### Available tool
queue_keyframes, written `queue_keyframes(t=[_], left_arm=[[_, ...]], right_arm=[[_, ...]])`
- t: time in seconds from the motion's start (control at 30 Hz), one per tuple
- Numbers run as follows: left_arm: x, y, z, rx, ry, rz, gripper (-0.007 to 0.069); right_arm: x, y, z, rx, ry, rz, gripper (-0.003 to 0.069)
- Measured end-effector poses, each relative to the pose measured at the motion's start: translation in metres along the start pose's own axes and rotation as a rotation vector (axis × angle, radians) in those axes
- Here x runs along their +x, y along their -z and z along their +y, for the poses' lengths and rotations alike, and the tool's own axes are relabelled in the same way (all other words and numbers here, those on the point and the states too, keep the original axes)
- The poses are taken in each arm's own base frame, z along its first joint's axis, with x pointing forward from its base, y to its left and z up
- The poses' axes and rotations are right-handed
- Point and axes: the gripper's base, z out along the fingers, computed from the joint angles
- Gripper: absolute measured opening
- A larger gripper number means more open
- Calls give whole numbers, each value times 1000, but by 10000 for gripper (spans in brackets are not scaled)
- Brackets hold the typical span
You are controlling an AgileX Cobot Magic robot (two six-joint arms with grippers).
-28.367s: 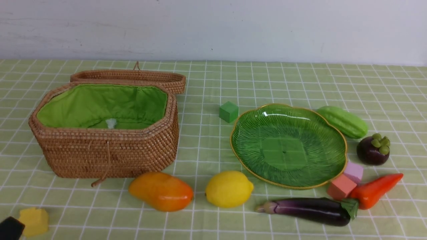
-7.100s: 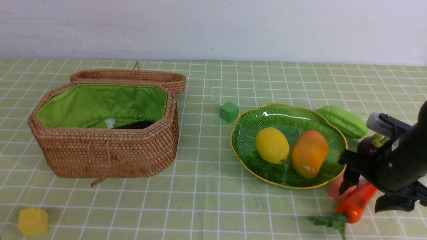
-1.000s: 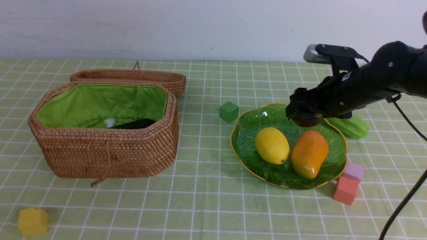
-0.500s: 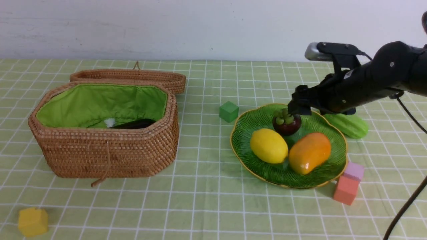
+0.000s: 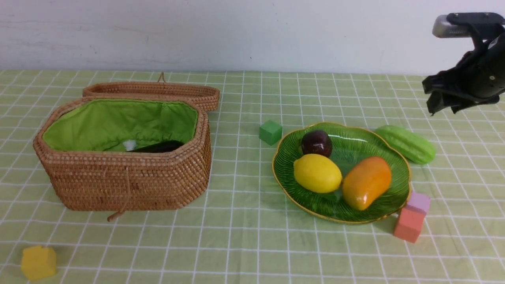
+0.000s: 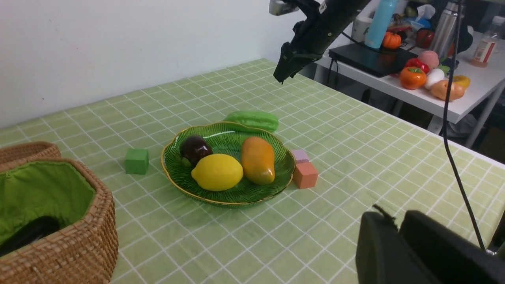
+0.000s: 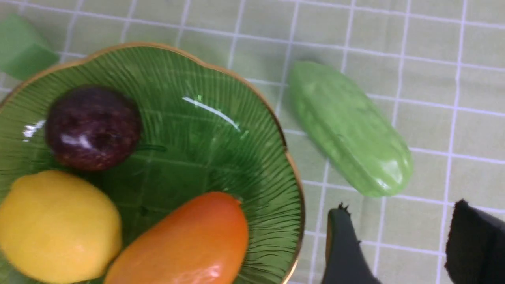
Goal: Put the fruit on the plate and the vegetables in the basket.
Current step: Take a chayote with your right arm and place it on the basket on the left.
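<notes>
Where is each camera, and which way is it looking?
Front view: sits between the arms, faces the wall; shows the brown wicker basket and green glass plate, with the right hand raised.
Left wrist view: rides the left arm, looks across the table; the left hand shows.
Right wrist view: looks straight down at the light green ridged gourd; its fingers stand apart.
All three share the plate and gourd.

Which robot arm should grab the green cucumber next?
Probably the right. The right gripper, open and empty, hangs above the gourd beside the plate. The left gripper sits farther away.
</notes>
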Motion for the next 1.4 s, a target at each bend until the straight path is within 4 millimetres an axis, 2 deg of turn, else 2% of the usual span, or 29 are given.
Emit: queue_keyframes(t=[0.1, 0.17, 0.3, 0.4, 0.43, 0.6, 0.87, 1.1, 1.27, 1.4], left_arm=[[0, 0, 0, 0, 0, -2, 71], [-2, 0, 0, 1, 0, -21, 71], [-7, 0, 0, 2, 0, -73, 71], [-7, 0, 0, 2, -1, -81, 71], [-7, 0, 0, 2, -1, -82, 71], [-7, 0, 0, -1, -3, -81, 71], [-7, 0, 0, -1, -3, -81, 71], [-7, 0, 0, -1, -3, -81, 71], [-7, 0, 0, -1, -3, -81, 74], [-7, 0, 0, -1, -3, -81, 74]], right_arm=[[0, -18, -7, 8, 28, 35, 423], [2, -35, -10, 17, 83, 66, 478], [2, -54, -15, 40, 148, 54, 571], [4, -67, -18, 43, 174, 57, 597], [4, -67, -18, 43, 176, 56, 598], [7, -93, -22, 51, 213, 52, 596], [15, -124, -22, 12, 242, 53, 593], [24, -145, -30, 15, 239, 73, 593], [26, -151, -32, 14, 231, 76, 593], [25, -152, -31, 10, 229, 73, 566]])
